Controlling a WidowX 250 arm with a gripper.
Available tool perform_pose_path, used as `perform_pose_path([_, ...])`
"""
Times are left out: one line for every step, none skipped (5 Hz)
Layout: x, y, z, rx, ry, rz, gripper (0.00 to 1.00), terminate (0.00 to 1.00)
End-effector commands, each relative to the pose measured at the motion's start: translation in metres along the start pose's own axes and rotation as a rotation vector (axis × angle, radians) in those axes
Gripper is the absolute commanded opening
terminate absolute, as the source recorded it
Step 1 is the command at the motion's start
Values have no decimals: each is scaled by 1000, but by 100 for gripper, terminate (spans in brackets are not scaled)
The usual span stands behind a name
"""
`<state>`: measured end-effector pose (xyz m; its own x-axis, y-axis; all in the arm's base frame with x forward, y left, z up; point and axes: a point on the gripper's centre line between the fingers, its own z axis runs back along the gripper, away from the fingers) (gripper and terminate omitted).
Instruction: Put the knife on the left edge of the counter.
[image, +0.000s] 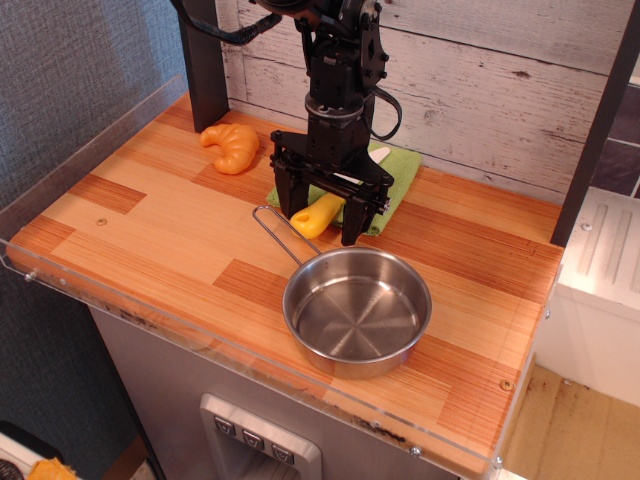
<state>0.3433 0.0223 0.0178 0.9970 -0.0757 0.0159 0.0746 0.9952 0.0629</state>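
A: Right, your gripper (316, 221) sits low over the knife (318, 214), upper centre of frame; jaws spread wide, one finger either side of the yellow handle, nothing held yet that I can see.

B: And the knife itself?

A: Lying on the green cloth (397, 176), handle toward the lower left, the white blade mostly hidden behind the wrist; I judge the handle rounded and slick, so close off-centre and it could squirt out; the cloth may also bunch or lift with it.

B: What else could bite me?

A: The pan handle (274, 226); its wire loop lies just beside the left finger, so a low sweep left could catch it and drag the pan (357, 312); lift clear first.

B: Room on the left?

A: Plenty; the counter (150, 235) is bare wood from mid-frame to the left edge; the croissant toy (231, 146) is at the upper left, near the dark post, so keep below it; the acrylic rim (75, 150) stands along that edge; set down short of it.
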Motion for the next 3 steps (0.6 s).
perform_pose_path([8, 9, 10, 0, -34, 9, 0, 0])
perform_pose_path([8, 10, 8, -1, -26, 1, 0, 0])
perform_pose_path([8, 8, 10, 1, -24, -12, 0, 0])
